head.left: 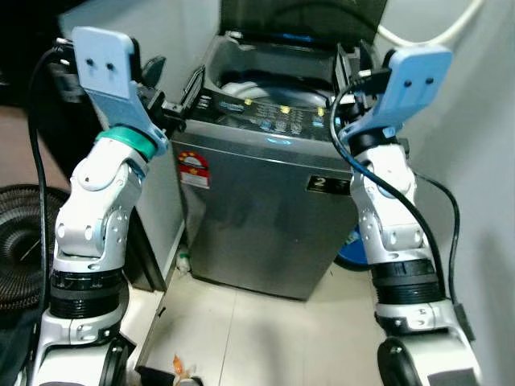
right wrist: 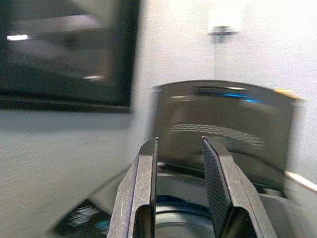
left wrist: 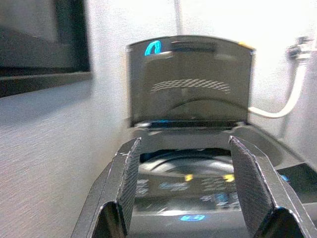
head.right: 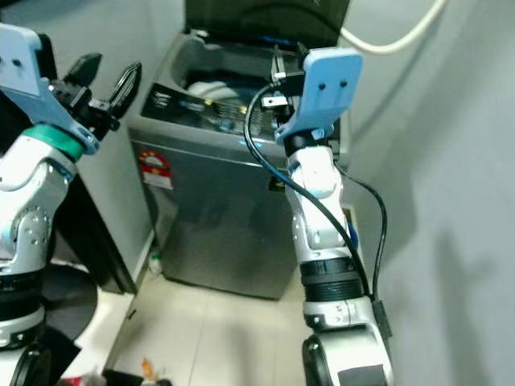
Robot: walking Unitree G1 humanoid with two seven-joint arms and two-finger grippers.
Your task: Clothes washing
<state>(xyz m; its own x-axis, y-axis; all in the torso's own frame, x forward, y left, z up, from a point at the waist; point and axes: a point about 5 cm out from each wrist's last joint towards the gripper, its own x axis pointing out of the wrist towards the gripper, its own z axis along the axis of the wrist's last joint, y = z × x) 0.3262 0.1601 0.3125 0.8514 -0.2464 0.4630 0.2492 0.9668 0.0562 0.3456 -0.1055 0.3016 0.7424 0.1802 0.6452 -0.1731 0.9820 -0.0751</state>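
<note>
Both silver arms are bent and raised with wrists up, the left gripper holding its black fingers spread wide, the right gripper with fingers only narrowly parted.

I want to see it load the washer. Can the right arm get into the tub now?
Probably yes: the lid stands open, and the right gripper is raised in front of the washer, still short of the tub.

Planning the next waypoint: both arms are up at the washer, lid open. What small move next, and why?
Probably step closer. The grey top-loading washing machine stands with its dark lid raised, and the left gripper and right gripper are open, holding nothing, short of the tub opening.
</note>
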